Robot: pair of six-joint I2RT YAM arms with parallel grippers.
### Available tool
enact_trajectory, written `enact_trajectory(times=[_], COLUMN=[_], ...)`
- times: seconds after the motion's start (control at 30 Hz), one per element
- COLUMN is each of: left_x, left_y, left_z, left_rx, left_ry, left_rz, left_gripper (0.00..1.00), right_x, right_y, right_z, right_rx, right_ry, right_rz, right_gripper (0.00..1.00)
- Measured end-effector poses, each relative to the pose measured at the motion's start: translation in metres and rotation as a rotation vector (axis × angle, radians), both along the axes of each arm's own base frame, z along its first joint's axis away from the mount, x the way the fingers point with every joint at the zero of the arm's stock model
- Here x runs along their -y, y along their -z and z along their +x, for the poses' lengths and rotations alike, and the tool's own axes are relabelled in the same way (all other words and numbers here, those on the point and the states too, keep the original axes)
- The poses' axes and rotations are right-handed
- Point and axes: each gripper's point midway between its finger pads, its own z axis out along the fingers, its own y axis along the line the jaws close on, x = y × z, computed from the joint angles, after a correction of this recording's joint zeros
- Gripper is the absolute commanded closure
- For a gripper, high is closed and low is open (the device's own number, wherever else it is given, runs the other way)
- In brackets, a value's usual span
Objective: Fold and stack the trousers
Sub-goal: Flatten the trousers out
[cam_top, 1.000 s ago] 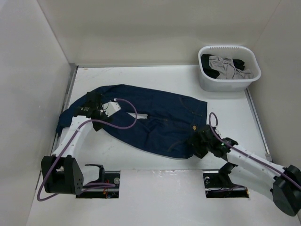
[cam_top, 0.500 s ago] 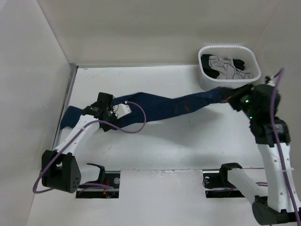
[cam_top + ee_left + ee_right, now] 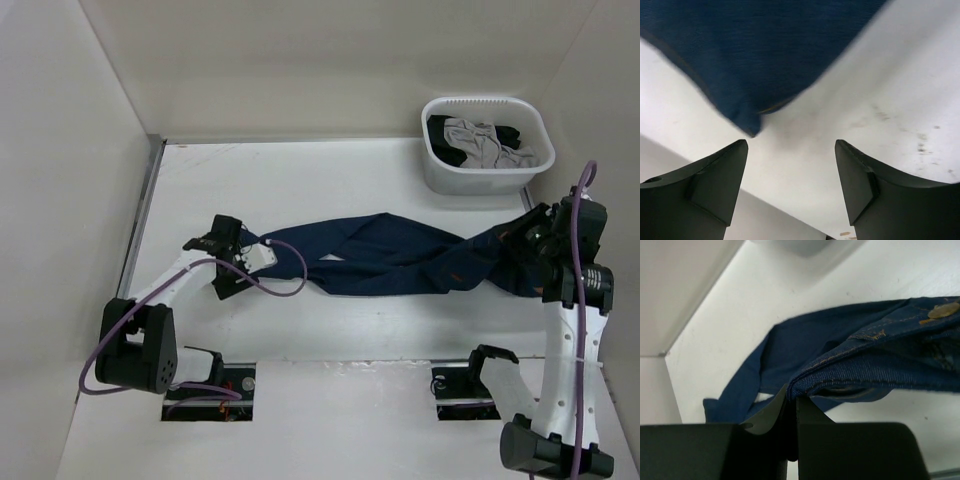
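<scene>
The dark blue denim trousers (image 3: 400,262) lie stretched and twisted across the table's middle, from the left gripper to the right one. My right gripper (image 3: 528,232) is shut on the waistband edge of the trousers (image 3: 860,365) at the far right and holds it raised. In the right wrist view the shut gripper (image 3: 791,401) pinches the stitched hem. My left gripper (image 3: 232,262) is open and empty at the leg end. In the left wrist view a trouser corner (image 3: 747,115) lies just beyond the open gripper (image 3: 791,150), apart from the fingers (image 3: 720,180).
A white plastic basket (image 3: 487,175) with grey and black clothes (image 3: 480,140) stands at the back right, just behind the right gripper. White walls close in the table on the left, back and right.
The right gripper has gone up and to the right with the waistband. The trousers have slid right and stretched out. The leg end has left the left gripper, which is now open.
</scene>
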Motion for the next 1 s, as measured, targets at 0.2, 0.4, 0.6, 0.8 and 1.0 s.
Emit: enact_trajectory(times=[0.2, 0.4, 0.6, 0.8, 1.0], left_x=[0.019, 0.044, 0.057, 0.051, 0.040], left_y=[0.015, 0.007, 0.025, 0.003, -0.121], left_z=[-0.004, 0.029, 0.031, 0.031, 0.055], left_rx=[0.002, 0.148, 0.120, 0.090, 0.130], left_ry=[0.061, 0.090, 0.107, 0.043, -0.050], left_rz=[-0.034, -0.095, -0.097, -0.133, -0.379], left_gripper=[0.34, 0.68, 1.00, 1.00, 1.00], right_x=[-0.004, -0.006, -0.004, -0.002, -0.001], right_y=[0.011, 0.012, 0.016, 0.018, 0.029], right_z=[-0.005, -0.008, -0.006, -0.007, -0.008], right_rx=[-0.012, 0.001, 0.002, 0.008, -0.013], right_ry=[-0.013, -0.020, -0.009, 0.006, 0.010], right_rz=[0.015, 0.018, 0.032, 0.037, 0.042], right_gripper=[0.99, 0.99, 0.99, 0.99, 0.99])
